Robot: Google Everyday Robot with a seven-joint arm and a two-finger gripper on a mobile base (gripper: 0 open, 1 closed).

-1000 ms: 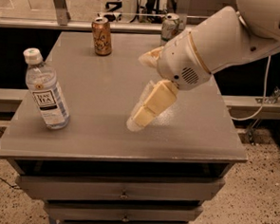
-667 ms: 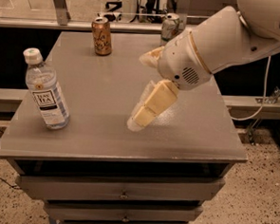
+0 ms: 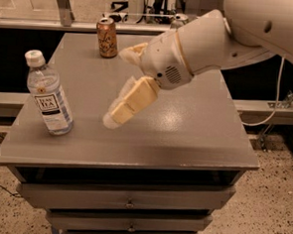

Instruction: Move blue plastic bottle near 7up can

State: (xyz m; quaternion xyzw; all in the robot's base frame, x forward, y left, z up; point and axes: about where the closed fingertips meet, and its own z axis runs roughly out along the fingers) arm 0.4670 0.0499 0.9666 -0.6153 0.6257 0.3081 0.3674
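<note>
The blue plastic bottle (image 3: 48, 95), clear with a white cap and a white label, stands upright at the table's left front. The 7up can (image 3: 179, 19) is at the far edge of the table, mostly hidden behind my arm; only its silver top shows. My gripper (image 3: 118, 87) hangs over the middle of the table, to the right of the bottle and apart from it. It is open and empty. One cream finger (image 3: 132, 99) points down-left toward the tabletop, and the other (image 3: 132, 52) sits higher up.
An orange-gold can (image 3: 107, 37) stands at the far left of the grey table (image 3: 195, 137). Drawers sit below the table's front edge. My large white arm (image 3: 210, 43) covers the table's far right. A rail and floor lie behind.
My gripper and arm have moved left, closer to the bottle. The bottle and cans have not moved.
</note>
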